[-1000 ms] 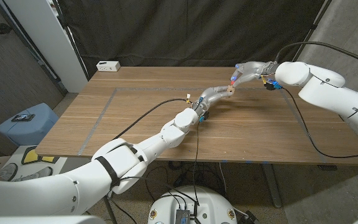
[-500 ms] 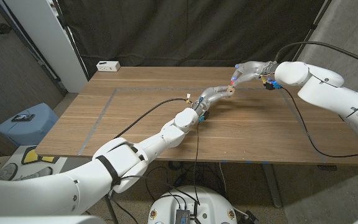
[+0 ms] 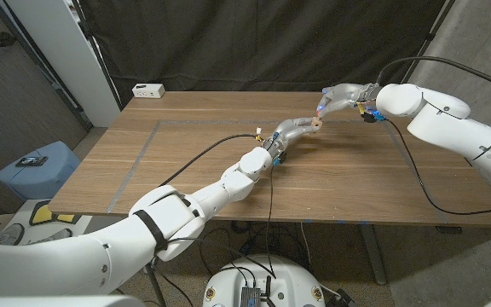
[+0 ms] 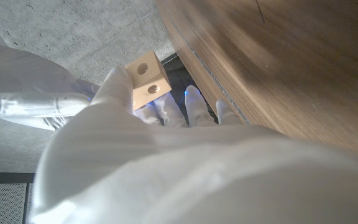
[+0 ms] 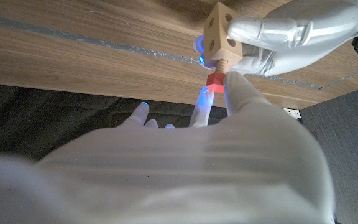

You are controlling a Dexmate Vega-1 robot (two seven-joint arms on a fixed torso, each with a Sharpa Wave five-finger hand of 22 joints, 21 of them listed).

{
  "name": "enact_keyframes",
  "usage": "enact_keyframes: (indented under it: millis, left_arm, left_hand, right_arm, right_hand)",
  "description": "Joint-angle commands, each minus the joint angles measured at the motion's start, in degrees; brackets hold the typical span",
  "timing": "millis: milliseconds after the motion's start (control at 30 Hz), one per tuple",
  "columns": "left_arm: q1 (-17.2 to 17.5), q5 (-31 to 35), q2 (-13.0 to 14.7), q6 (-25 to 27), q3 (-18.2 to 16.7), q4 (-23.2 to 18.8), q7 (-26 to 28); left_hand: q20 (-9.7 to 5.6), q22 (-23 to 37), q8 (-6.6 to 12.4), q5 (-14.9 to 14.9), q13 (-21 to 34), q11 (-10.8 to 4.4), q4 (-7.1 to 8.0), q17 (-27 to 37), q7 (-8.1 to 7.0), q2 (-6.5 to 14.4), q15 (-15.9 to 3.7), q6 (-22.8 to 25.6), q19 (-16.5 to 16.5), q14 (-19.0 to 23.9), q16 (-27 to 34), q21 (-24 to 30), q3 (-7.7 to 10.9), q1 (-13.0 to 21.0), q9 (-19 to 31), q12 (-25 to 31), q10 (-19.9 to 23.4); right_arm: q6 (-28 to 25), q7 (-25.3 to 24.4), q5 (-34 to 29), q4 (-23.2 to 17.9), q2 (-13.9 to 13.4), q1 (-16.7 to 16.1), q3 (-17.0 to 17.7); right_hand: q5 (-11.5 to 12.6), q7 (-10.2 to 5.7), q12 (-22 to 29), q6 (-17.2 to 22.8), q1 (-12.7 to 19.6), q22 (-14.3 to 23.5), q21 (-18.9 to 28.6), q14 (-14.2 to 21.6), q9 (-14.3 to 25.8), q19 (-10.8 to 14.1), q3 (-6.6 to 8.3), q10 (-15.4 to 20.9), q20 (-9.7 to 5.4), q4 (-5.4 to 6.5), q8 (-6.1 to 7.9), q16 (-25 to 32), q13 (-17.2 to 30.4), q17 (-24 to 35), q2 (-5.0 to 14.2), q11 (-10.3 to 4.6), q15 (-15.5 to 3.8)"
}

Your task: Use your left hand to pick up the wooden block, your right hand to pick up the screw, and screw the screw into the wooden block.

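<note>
My left hand [image 3: 290, 131] holds a small pale wooden block [image 3: 314, 126] above the middle of the table; the block [image 4: 146, 79] shows two round holes in the left wrist view. My right hand [image 3: 341, 95] comes in from the far right and pinches a red-headed screw [image 3: 320, 109] just beyond the block. In the right wrist view the screw [image 5: 215, 80] has its wooden shank entering the underside of the block [image 5: 218, 36]. The left hand [image 5: 284, 36] grips the block from the side, and the right hand [image 5: 216, 149] meets the red head with its fingertips [image 5: 234, 84].
The wooden table [image 3: 186, 162] carries grey tape lines and a white box [image 3: 148, 89] at its far left corner. Black cables [image 3: 203, 158] run along both arms. A blue stool [image 3: 41, 168] stands left of the table, and a dark curtain hangs behind.
The right hand has shifted very slightly at the screw. The left hand and the block have stayed in place.
</note>
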Motion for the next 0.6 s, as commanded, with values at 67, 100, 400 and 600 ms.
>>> enact_keyframes:
  millis: [67, 100, 400, 600]
  left_arm:
    - [-1.18, -0.58, -1.17, -1.45, -0.14, 3.19, -0.5]
    - [-1.3, -0.64, -1.3, -1.56, -0.17, 3.53, -0.57]
    - [-2.3, -0.93, -2.22, -2.23, -0.19, 5.99, -0.84]
    - [-2.65, -1.24, -2.65, -2.35, -0.3, 6.94, -0.92]
  left_hand:
    - [-0.37, 0.18, 0.58, 0.41, 0.08, -0.07, -0.25, 0.11, -0.44, 0.12, -4.03, 1.14, -0.12, 0.37, 0.05, 0.51, 0.16, 0.98, 0.13, 0.35, 0.61]
    - [-0.38, 0.18, 0.59, 0.42, 0.08, -0.08, -0.29, 0.11, -0.39, 0.12, -4.04, 1.18, -0.13, 0.37, 0.05, 0.5, 0.19, 1.08, 0.13, 0.35, 0.65]
    - [-0.44, 0.18, 0.8, 0.4, 0.11, -0.11, -0.53, 0.12, -0.32, 0.1, -4.23, 1.76, -0.13, 0.25, 0.03, 0.5, 0.4, 1.83, 0.12, 0.44, 1.07]
    - [-0.45, 0.18, 1.0, 0.34, 0.14, -0.15, -0.7, 0.11, -0.43, 0.02, -4.37, 2.3, -0.14, 0.22, 0.03, 0.49, 0.55, 2.45, 0.11, 0.47, 1.29]
  right_arm:
    - [0.35, 0.52, -0.29, 1.59, 0.91, 1.16, -0.81]
    - [0.43, 0.58, -0.34, 1.7, 0.93, 1.23, -0.88]
    - [0.85, 0.66, -0.51, 2.29, 1.18, 1.48, -1.1]
    - [0.51, 0.55, -0.63, 2.22, 1.29, 1.47, -1.14]
  right_hand:
    - [0.04, -0.28, 0.33, 0.51, -0.68, 0.13, 0.31, 0.46, 0.33, 0.59, -0.07, 0.57, 0.01, 0.5, 0.57, 0.36, 0.07, 0.15, 0.18, 0.11, 0.07]
    - [0.03, -0.42, 0.37, 0.53, -0.85, 0.13, 0.32, 0.54, 0.42, 0.66, -0.13, 0.73, 0.04, 0.57, 0.67, 0.39, 0.07, 0.17, 0.25, 0.32, 0.15]
    - [0.0, -1.18, 0.48, 0.85, -1.85, 0.14, 0.33, 0.76, 0.91, 0.87, -0.52, 1.35, 0.1, 0.95, 1.37, 0.44, 0.09, 0.27, 0.58, 0.52, 0.39]
    - [-0.05, -1.52, 0.47, 0.8, -2.45, 0.14, 0.32, 0.93, 1.13, 0.94, -0.76, 1.48, 0.22, 1.18, 1.6, 0.5, 0.1, 0.32, 0.67, 0.7, 0.64]
